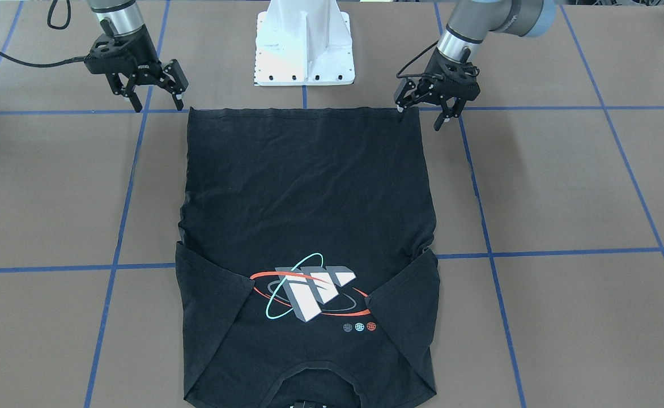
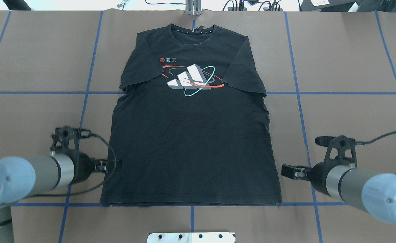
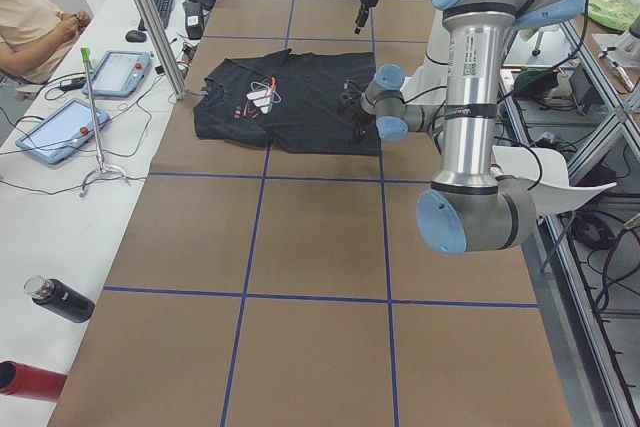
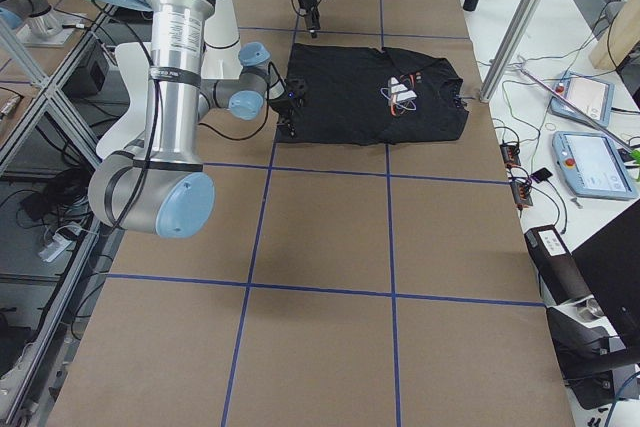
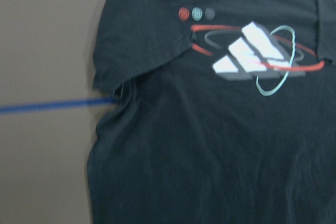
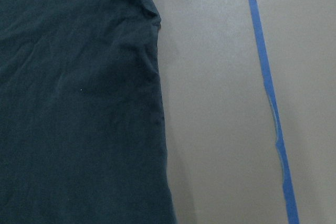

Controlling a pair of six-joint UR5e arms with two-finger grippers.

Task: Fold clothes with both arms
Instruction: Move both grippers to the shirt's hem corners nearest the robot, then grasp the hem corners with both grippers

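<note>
The black T-shirt (image 2: 191, 135) lies flat on the brown table, orbit graphic (image 2: 191, 80) up, collar far from the robot and both sleeves folded in over the chest. My left gripper (image 1: 421, 116) is open and empty at the hem's corner on my left, one fingertip at the cloth's edge; it also shows in the overhead view (image 2: 112, 165). My right gripper (image 1: 159, 106) is open and empty, just outside the other hem corner, apart from the cloth; it also shows in the overhead view (image 2: 289, 171). The left wrist view shows the graphic (image 5: 252, 56), the right wrist view the shirt's side edge (image 6: 157, 103).
The white pedestal base (image 1: 305, 45) stands behind the hem. Blue tape lines (image 2: 299, 92) grid the table. Tablets (image 3: 55, 132), a metal post (image 3: 150, 17) and bottles (image 3: 60, 299) sit along the operators' side, where a person (image 3: 30, 22) sits.
</note>
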